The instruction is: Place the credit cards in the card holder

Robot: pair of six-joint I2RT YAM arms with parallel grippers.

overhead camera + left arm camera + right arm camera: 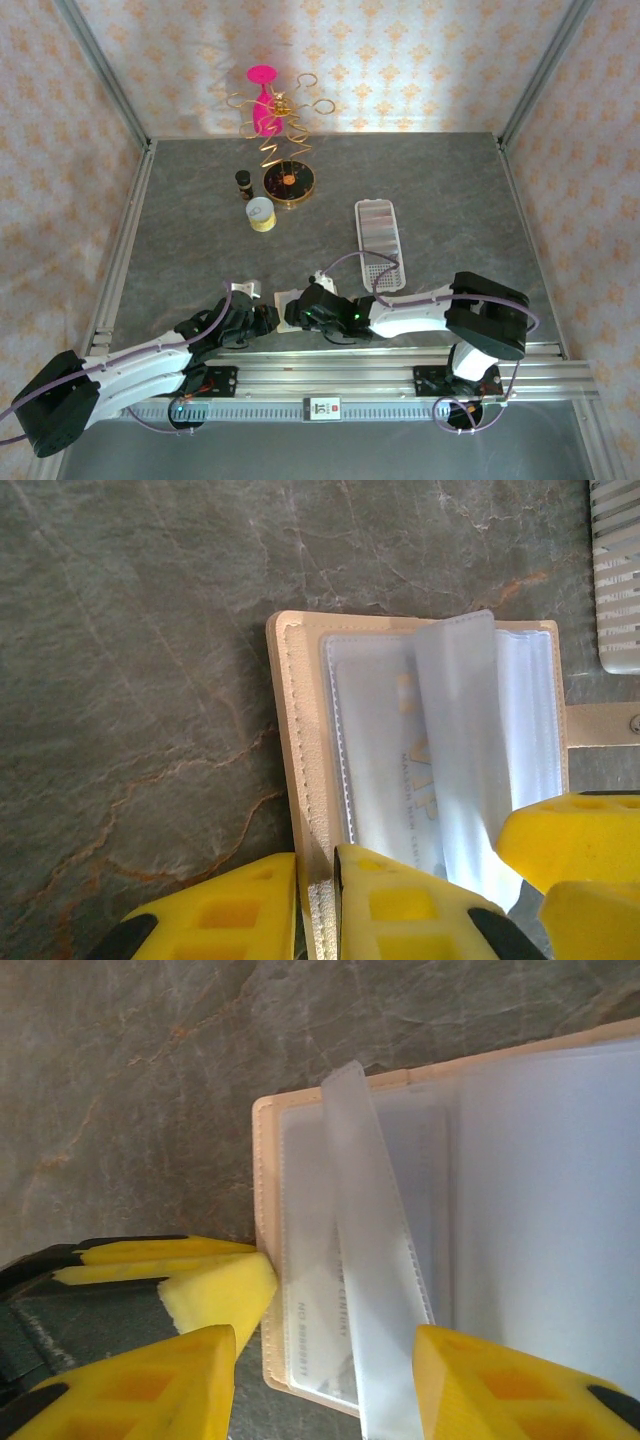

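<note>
Left wrist view puts us over a small beige stitched wallet (300,780) with clear plastic sleeves, lying open on the grey marbled table (130,680). The left gripper (315,895) has its yellow fingers pinched on the wallet's cover edge at 6 o'clock, pinning it. Inside one sleeve lies a pale blue-grey plastic credit card (385,770). Faint gold letters on it read "VIP", with a smaller line beneath that we cannot make out.

In the right wrist view the right gripper (325,1360) stands with its fingers apart. A loose clear sleeve leaf (375,1260) rises between them, and nothing is clamped. The small print on the card there is too blurred to read.

From the top external view, the long narrow white plastic tray (378,228) lies at about 1 o'clock from the wallet, apart from it. We make out no card in it.

We judge the step in hand to be handling the wallet's loose sleeve leaf. Next, the right fingers need to turn the leaf or lay it flat while the left holds the wallet down.
</note>
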